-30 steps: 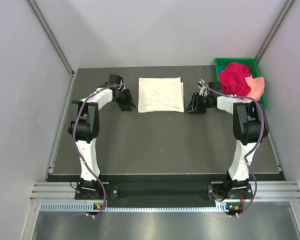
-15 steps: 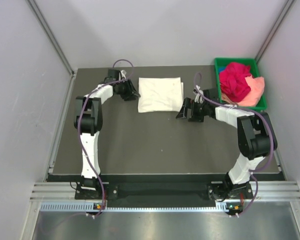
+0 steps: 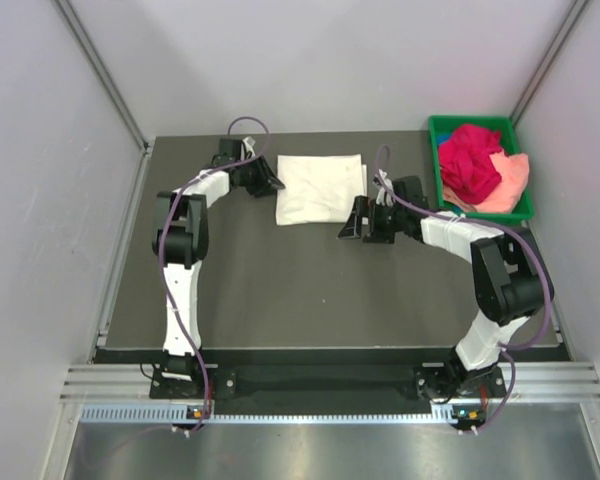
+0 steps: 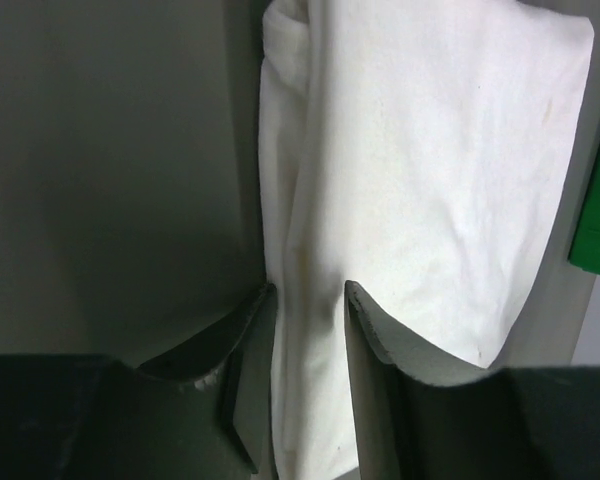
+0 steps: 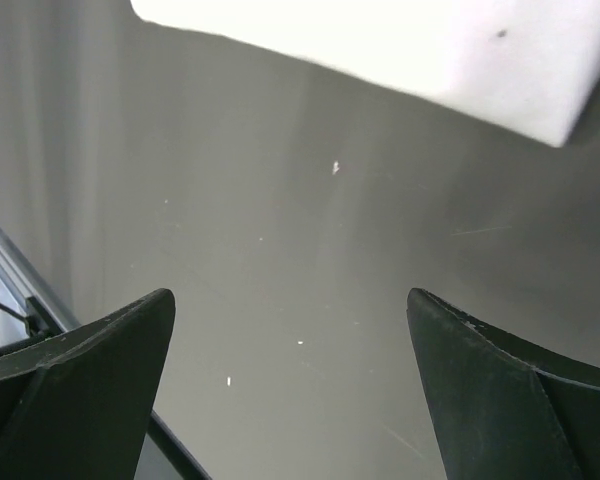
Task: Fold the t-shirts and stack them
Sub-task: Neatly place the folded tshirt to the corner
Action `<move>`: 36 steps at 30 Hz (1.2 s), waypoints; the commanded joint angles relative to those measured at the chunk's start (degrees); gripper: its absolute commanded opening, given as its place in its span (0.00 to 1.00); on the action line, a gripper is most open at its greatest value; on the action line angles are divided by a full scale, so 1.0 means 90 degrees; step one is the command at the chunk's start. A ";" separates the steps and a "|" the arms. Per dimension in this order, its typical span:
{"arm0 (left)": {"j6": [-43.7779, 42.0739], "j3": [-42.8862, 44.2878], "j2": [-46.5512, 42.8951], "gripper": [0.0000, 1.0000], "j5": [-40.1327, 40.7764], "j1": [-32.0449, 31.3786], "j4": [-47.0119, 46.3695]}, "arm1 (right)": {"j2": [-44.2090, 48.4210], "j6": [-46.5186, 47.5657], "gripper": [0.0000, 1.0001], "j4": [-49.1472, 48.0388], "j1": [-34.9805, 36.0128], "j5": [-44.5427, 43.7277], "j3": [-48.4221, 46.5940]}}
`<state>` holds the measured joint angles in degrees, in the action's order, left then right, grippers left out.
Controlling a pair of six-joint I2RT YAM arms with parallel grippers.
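The cream-white t-shirt [image 3: 320, 188] lies folded into a rectangle at the back middle of the table. My left gripper [image 3: 273, 184] is at its left edge. In the left wrist view its narrow jaws [image 4: 308, 290] straddle a ridge of the cream-white cloth [image 4: 430, 180], which fills the gap between them. My right gripper [image 3: 348, 224] stands wide open just off the shirt's near right corner, with only bare table between its fingers [image 5: 290, 295] and the shirt corner [image 5: 430, 50] ahead. The magenta-red t-shirt [image 3: 470, 160] and the peach-pink t-shirt [image 3: 510, 185] lie crumpled in the tray.
A green plastic tray [image 3: 440, 125] stands at the back right corner of the dark table; its edge [image 4: 595, 230] shows in the left wrist view. Grey walls close in the back and both sides. The arms' bases are at the near edge.
My left gripper moved back and right onto the shirt's left edge and narrowed. My right arm swung left toward the shirt's near right corner and its jaws opened wide.
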<state>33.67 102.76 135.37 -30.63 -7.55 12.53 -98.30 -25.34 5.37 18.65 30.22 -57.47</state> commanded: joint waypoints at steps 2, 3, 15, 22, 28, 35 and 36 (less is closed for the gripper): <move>0.0028 0.0106 0.0379 0.37 0.0269 -0.0040 -0.0025 | 0.0180 -0.0065 1.00 -0.0196 0.0173 -0.0037 -0.0411; 0.0048 0.0096 0.0388 0.36 0.0269 -0.0050 -0.0026 | 0.0200 -0.0055 1.00 -0.0109 0.0193 -0.0037 -0.0517; -0.0030 0.0359 0.0038 0.00 0.0794 0.0009 0.0226 | 0.0395 0.0169 1.00 0.0360 0.0261 -0.0232 -0.0938; -0.0498 0.0964 0.0076 0.00 0.1801 0.0487 0.1300 | 0.0385 0.0267 1.00 0.0478 0.0232 -0.0408 -0.0919; -0.1093 0.1365 0.0086 0.00 0.3109 0.1051 0.1946 | 0.0697 0.0365 1.00 0.0517 0.0203 -0.0408 -0.0792; -0.2158 0.2049 0.0310 0.00 0.4292 0.1747 0.2094 | 0.0854 0.0423 1.00 0.0283 0.0203 -0.0116 -0.0538; -0.2275 0.2049 0.0378 0.00 0.4389 0.1805 0.1929 | 0.0835 0.0433 1.00 0.0254 0.0193 -0.0067 -0.0519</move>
<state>20.10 118.76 137.47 -0.03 6.04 30.81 -92.73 -22.72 9.85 20.21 27.83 -62.63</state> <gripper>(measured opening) 0.023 0.996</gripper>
